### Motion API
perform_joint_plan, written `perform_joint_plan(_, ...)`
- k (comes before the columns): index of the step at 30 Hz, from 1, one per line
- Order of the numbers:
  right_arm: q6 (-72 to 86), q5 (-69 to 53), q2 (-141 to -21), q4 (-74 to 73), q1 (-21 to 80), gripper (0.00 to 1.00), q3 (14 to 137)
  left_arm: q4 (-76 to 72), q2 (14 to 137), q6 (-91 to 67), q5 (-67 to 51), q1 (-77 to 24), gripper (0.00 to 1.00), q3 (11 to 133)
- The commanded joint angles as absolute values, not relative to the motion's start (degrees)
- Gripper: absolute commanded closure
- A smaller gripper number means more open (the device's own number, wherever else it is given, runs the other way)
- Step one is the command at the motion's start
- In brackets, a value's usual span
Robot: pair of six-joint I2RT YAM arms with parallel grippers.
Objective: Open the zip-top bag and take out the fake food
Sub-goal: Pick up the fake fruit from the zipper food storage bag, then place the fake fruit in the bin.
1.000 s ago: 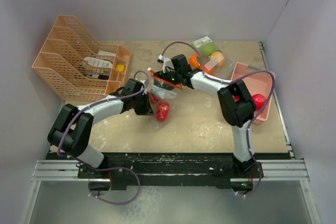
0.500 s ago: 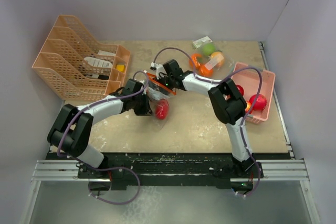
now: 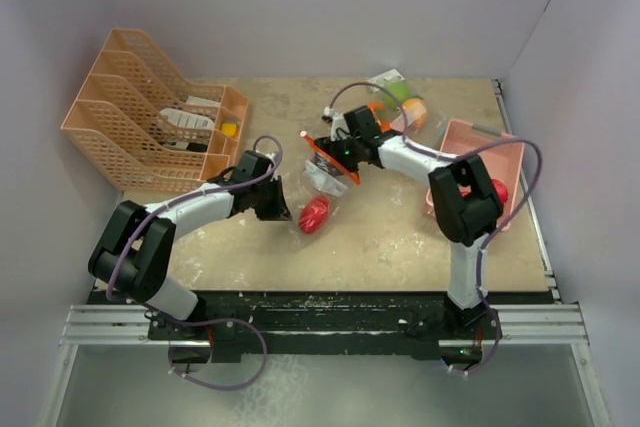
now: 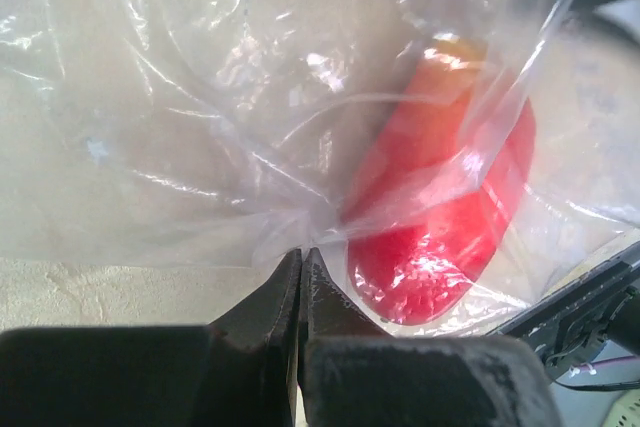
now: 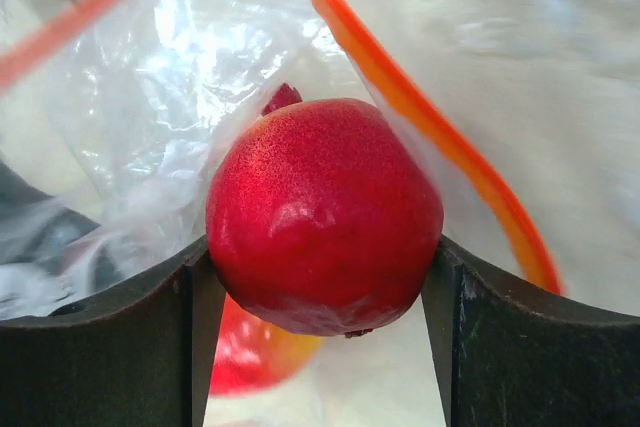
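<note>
Left hand [image 4: 302,257] clenched, right hand [image 5: 318,287] clamped wide.

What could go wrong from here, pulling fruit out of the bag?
1. The right gripper holds the red fruit only by its round glossy sides; it could slip out.
2. The orange zip rim runs right beside that fruit; it may snag and drag the bag along.
3. The left gripper pinches just a thin fold of the bag; a tug might pull it free, with a second red fruit inside.
</note>
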State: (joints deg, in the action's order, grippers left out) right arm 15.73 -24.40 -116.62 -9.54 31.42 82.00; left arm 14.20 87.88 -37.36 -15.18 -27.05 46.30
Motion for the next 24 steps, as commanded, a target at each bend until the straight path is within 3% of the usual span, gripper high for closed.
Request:
perform_joint_plan(1,19.03,-24.41,-107.07,-8.88,23.89,0.44,80.0,11.91,85.98,-37.79,-15.76,-27.24,1.0,45.81)
perform_joint_plan(15,27.6,-23.44,-90.73,-9.75,-2.1,0.43,72.15,11.07,88.31,-37.09,-16.91,-27.25,1.0,46.92)
perform_joint_plan(24,33.14,-16.5,-86.51,-7.78,-9.75,0.41,61.66,11.38,88.77,-36.78,-16.88,-27.2,1.0,47.54)
